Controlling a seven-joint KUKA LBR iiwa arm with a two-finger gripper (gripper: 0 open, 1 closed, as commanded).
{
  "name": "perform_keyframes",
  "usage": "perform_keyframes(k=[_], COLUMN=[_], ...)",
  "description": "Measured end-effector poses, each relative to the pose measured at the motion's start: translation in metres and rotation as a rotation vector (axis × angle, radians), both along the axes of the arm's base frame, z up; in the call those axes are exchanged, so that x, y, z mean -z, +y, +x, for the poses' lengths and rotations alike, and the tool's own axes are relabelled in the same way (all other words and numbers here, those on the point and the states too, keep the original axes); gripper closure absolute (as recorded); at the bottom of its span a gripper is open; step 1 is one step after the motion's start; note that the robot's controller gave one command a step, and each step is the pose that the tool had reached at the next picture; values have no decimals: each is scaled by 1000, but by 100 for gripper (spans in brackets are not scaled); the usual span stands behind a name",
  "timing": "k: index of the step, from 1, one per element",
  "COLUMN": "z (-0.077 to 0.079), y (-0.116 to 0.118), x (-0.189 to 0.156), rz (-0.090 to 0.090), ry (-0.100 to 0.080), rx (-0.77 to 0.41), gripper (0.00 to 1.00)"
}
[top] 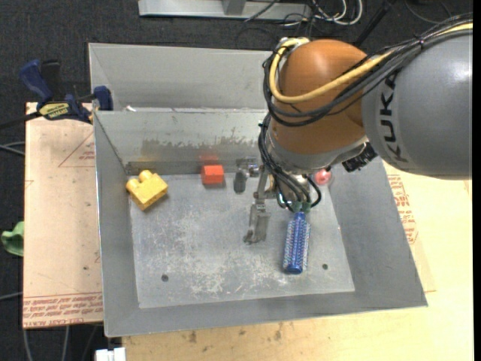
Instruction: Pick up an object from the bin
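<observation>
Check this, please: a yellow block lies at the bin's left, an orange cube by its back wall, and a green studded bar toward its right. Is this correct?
No: the studded bar is blue, not green, as the camera view shows. The yellow block and orange cube lie as stated.

A yellow toy block [146, 189] lies near the far left corner of the bin [188, 273]. A small orange-red cube [213, 174] sits to its right, apart from it, by the far wall. Beyond the bin, cables [331, 2] trail across the dark floor [75, 13].
</observation>
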State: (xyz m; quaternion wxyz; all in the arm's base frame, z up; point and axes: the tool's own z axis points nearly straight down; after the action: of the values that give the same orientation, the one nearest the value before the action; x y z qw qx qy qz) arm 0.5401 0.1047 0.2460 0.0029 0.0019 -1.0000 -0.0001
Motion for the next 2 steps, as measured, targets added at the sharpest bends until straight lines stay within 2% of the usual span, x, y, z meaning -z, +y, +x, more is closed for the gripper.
perform_keyframes(k=[1,2], z=[118,118], y=[-1,-39], x=[175,144], rz=[4,0], ry=[-19,-13], rx=[-168,-429], gripper=[0,0])
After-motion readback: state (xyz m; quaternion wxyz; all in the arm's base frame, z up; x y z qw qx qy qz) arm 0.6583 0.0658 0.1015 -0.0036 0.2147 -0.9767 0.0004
